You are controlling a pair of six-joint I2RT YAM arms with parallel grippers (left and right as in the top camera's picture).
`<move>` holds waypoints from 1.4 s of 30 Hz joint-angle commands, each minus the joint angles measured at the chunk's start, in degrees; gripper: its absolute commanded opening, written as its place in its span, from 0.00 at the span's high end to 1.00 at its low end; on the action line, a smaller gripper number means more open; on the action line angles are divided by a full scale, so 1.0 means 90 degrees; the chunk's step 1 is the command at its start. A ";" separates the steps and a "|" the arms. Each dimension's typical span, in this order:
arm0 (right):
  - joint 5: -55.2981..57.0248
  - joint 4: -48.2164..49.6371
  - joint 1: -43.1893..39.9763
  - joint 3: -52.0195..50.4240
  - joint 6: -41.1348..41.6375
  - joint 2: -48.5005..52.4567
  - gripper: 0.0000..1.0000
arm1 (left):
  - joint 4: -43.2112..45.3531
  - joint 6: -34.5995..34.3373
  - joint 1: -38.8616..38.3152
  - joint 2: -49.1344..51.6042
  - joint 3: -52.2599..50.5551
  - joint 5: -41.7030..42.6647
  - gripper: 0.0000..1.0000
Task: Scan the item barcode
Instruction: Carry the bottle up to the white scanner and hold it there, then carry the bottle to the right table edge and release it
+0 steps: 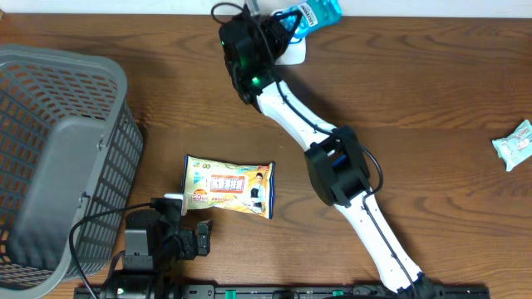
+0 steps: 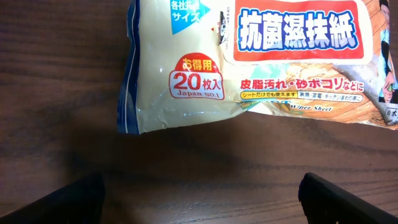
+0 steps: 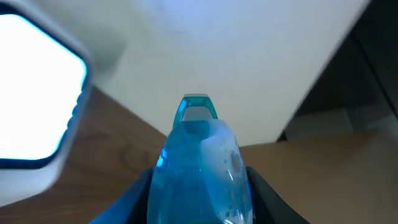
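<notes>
Gripped in the narrowed jaws of the right gripper, one translucent blue plastic bottle is seen at the far edge of the brown wooden table, beside one white scanner. One cream wipe packet, one pale green sachet and one grey mesh plastic basket are counted. The left gripper is spread wide, empty.

A dark brown wooden table carries 4 things. At 9 o'clock stands a gray mesh basket. Just off centre toward 7 o'clock a wipes packet lies flat, printed side up, marked 20. At 3 o'clock, by the edge, lies a small pale green packet. At 12 o'clock sits a white object with rounded corners.
</notes>
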 commanded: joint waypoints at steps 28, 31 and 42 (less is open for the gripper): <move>0.0777 -0.0430 0.0078 -0.0017 0.1625 -0.1484 0.99 | 0.0002 0.0041 0.0015 -0.0017 0.0034 0.0056 0.01; 0.0733 -0.1413 -0.0104 -0.0017 0.2557 -0.1802 0.99 | 0.0002 0.0039 0.0015 -0.0017 0.0034 0.0056 0.01; -0.1547 -0.7111 -0.1991 -0.0017 0.7441 -0.1967 0.99 | 0.0000 0.0041 0.0015 -0.0017 0.0034 0.0056 0.01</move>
